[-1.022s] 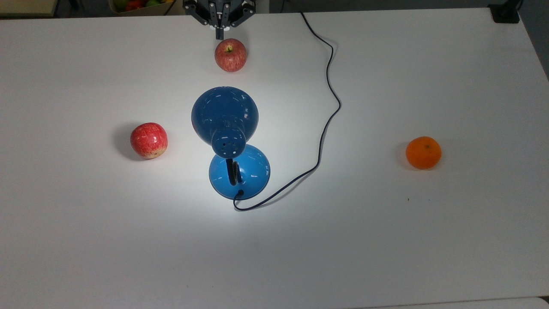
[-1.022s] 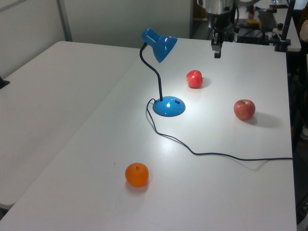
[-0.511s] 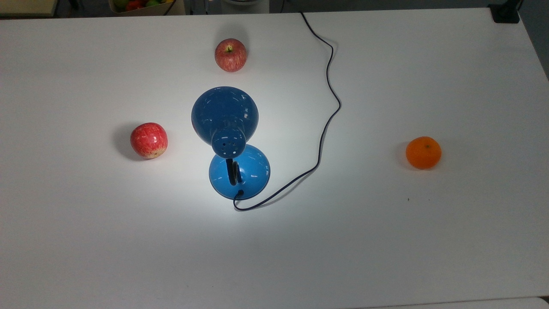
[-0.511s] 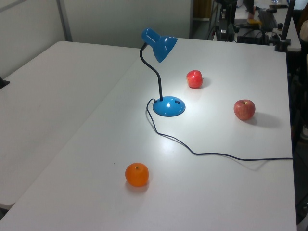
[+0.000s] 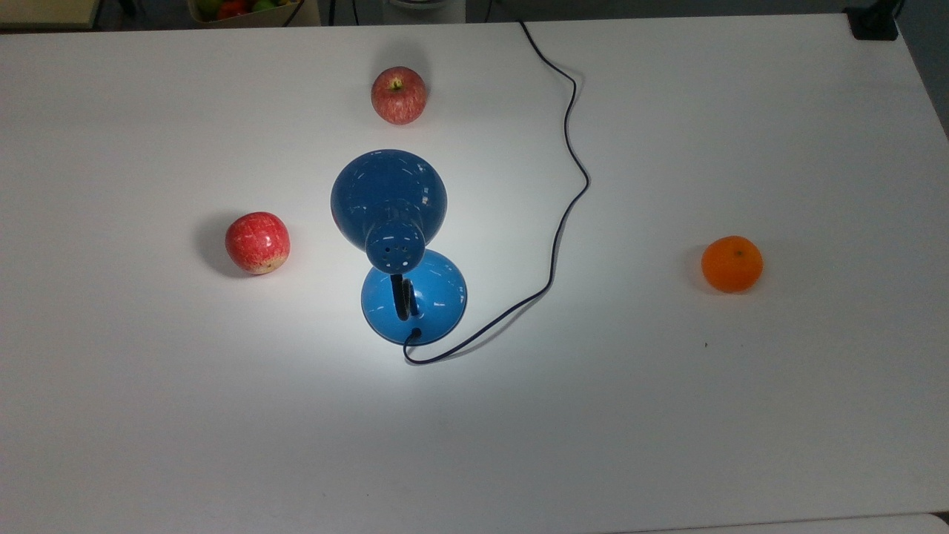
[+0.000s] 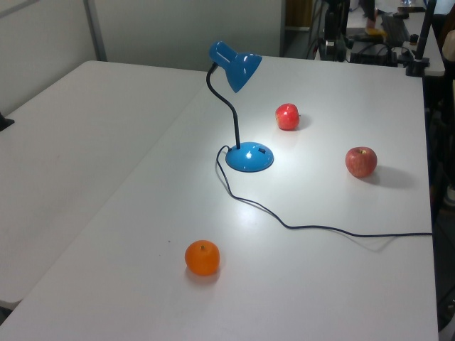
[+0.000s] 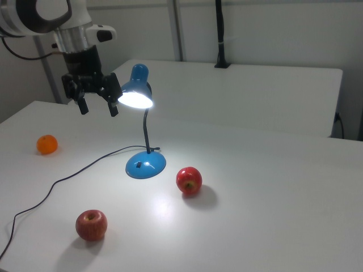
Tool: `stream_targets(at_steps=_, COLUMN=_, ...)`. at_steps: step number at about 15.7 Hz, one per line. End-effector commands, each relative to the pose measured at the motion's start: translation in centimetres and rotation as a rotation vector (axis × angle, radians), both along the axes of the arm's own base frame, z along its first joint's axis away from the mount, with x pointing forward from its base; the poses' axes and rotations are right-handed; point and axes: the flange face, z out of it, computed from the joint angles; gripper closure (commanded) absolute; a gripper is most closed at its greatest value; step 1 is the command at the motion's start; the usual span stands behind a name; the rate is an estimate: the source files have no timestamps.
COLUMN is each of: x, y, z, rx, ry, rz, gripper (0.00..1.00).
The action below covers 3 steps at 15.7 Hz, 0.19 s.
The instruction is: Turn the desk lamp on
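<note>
While lit, desk lamp (image 7: 143,127) on table (image 7: 255,192); gripper (image 7: 97,109) spread, aloft.

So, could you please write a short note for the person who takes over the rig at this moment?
Gripper: open, empty, raised above the table, at the right view's left of the lamp shade.
Desk lamp: upright mid-table and lit; a bright pool of light lies around its base. Its cord runs off the far edge.
Other things: two apples and an orange, all apart from the lamp.
Done: the lamp is on.
Left: nothing on the lamp itself, as far as I can judge; perhaps only parking the arm.
</note>
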Motion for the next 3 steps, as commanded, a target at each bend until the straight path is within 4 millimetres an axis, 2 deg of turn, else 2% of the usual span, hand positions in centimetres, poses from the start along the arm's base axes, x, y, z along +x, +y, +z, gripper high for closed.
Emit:
stream_targets(at_steps=1, x=-0.53, y=-0.30, z=0.67, rx=-0.004, ry=0.010, rz=0.008, gripper=0.00)
stream_targets(at_steps=3, x=-0.53, y=-0.38, z=0.74, rx=-0.004, ry=0.008, rz=0.005, gripper=0.00)
